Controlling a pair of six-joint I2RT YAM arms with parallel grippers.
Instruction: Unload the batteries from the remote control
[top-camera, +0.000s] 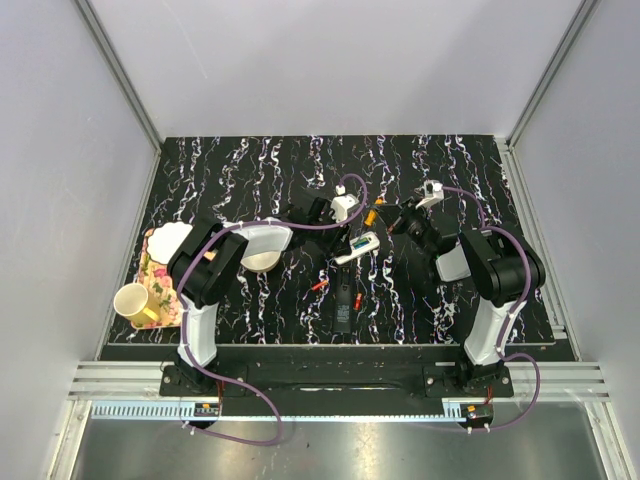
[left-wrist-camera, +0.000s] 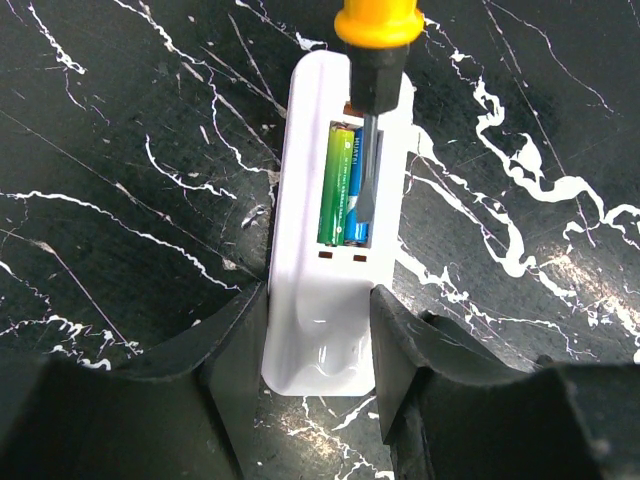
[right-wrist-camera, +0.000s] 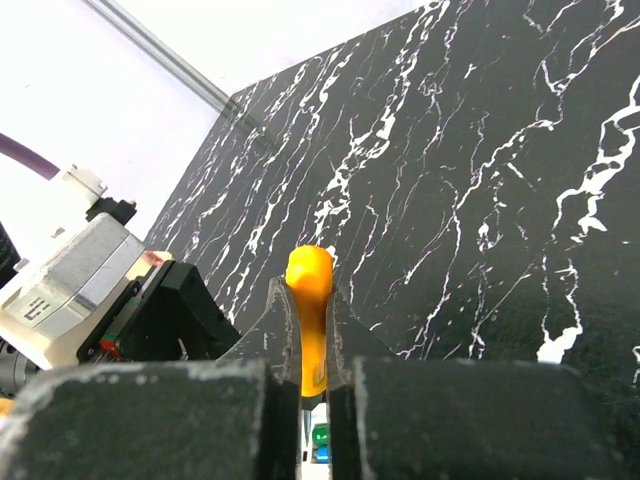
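My left tool (left-wrist-camera: 318, 345) clamps the remote (left-wrist-camera: 300, 140), right tool (right-wrist-camera: 312, 335) grips the screwdriver (left-wrist-camera: 378, 40); blade (left-wrist-camera: 365, 185) may slip off blue battery (left-wrist-camera: 349, 170)

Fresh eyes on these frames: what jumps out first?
The orange-handled screwdriver, clamped in the right gripper, has its blade down in the open slot of the white remote, over the blue battery and beside the green battery. The left gripper pinches the remote's near end, mid-table. A yellow cup sits far left.
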